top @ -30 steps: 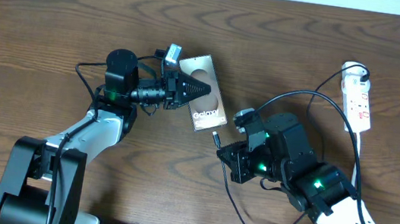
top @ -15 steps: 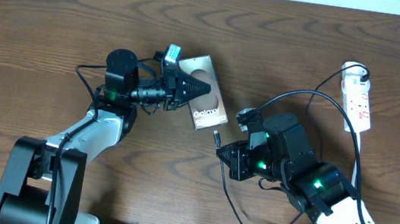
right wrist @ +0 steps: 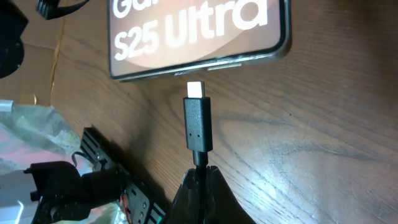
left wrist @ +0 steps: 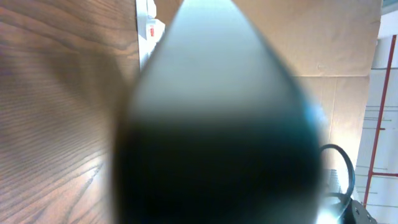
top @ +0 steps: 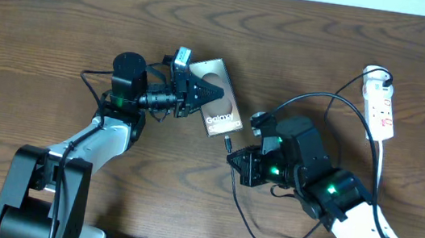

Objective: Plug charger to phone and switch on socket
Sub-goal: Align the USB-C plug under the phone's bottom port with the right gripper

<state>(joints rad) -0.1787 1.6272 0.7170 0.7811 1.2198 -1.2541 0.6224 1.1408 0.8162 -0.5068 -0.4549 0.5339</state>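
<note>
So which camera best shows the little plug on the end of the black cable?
The right wrist view: the charger plug sits in the centre, sharp, its metal tip just short of the phone. Overhead shows it only as a tiny dark speck below the phone. The left wrist view is blocked by a blur.

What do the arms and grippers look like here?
The left arm and right arm match: white shells on the long links, black joint housings with green lights. A thin black wire loop runs off the left one. The left gripper and right gripper are black, fingers tapering to a point.
</note>
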